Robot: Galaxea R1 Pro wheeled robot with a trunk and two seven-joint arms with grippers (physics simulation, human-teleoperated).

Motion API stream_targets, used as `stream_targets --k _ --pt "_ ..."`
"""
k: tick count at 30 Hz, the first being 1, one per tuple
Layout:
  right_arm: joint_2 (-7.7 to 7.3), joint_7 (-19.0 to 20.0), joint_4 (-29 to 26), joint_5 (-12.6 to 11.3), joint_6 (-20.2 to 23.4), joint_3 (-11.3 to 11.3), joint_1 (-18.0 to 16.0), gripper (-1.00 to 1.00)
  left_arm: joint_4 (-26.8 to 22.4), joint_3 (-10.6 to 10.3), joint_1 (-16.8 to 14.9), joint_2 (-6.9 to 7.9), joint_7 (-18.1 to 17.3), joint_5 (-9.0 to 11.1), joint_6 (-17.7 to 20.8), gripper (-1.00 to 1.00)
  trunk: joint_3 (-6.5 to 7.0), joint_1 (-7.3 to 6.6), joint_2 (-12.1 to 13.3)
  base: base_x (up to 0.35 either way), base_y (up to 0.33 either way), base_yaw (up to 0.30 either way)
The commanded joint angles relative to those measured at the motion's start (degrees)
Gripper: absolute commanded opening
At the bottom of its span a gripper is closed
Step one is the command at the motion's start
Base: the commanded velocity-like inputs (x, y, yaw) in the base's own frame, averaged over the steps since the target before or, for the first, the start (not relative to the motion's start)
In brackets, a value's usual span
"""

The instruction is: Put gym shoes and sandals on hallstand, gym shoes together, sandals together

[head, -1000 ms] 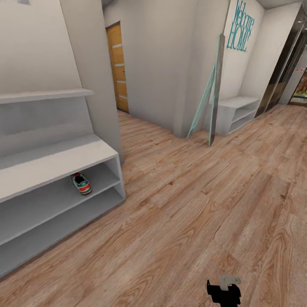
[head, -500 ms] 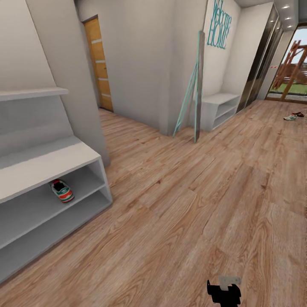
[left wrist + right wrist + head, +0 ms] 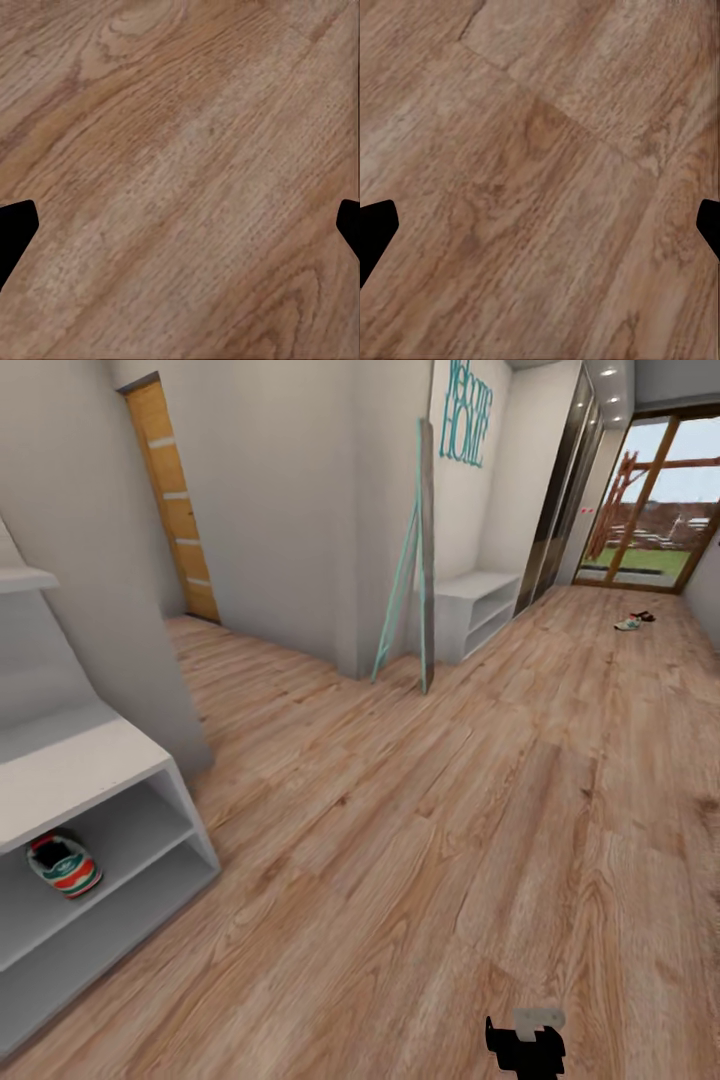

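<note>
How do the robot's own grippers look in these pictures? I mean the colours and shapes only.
In each wrist view, two flat black fingertips with angled, pointed ends enter from opposite edges: the two fingers of that wrist's gripper, over the wood floor. No cables or markings show on them. In the head view, a black blocky part with a pale grey bracket sits at the lower edge.

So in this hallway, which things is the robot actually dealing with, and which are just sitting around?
Part of the job:
- gym shoe on the shoe rack's upper open shelf
- shoes far off on the wood floor near the glass door: a pale one and something dark beside it

Just there:
- leaning mirror
- Welcome Home sign
- wooden door
- small grey bench
</note>
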Motion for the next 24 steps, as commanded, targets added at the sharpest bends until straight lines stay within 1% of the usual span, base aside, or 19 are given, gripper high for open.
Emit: stream_targets --k 1,14,24 --pt "-0.01 -0.3 0.1 0.4 -0.1 0.0 0.0 1.00 0.1 0.1 0.0 0.01 -0.6 0.5 0.1 1.00 -0.10 0.02 0.0 0.338 0.000 -0.245" --pt "0.01 -0.3 0.1 0.4 -0.1 0.0 0.0 1.00 0.1 0.1 0.0 0.01 -0.6 0.5 0.1 1.00 -0.44 0.02 0.0 0.338 0.000 -0.275" --pt "0.01 -0.3 0.1 0.5 -0.1 0.0 0.0 1.00 0.1 0.1 0.0 0.04 -0.6 0.5 0.1 1.00 -0.25 0.02 0.0 0.338 0.000 -0.293"
